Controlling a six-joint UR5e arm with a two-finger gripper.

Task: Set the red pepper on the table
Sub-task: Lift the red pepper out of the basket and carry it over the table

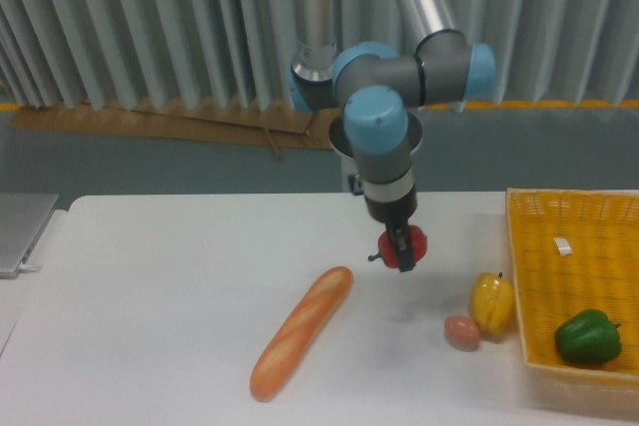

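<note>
We see the two-finger gripper (401,247) pinching the small glossy red bell pepper (403,244), its dark fingers closed against the fruit from either side — a grip that carries the pepper by its body and leaves its underside free to meet the surface. The pepper hangs above the large plain white tabletop (160,276), near the middle of its far half, and a faint shadow below it suggests it is not yet resting there, though from this angle we cannot be sure how much gap remains.

The wrist points straight down, which we judge suits a vertical lowering. The spot beneath is bare: the long golden-brown baguette (300,332) lies to the left and nearer the camera, while the yellow bell pepper (491,303) and the small brown egg (461,331) touching it sit to the right, just beside the yellow woven basket (559,366). The larger green bell pepper (587,336) stays inside that basket.

We judge the remaining step to be a descent and release — and a round pepper may roll a little once freed.
</note>
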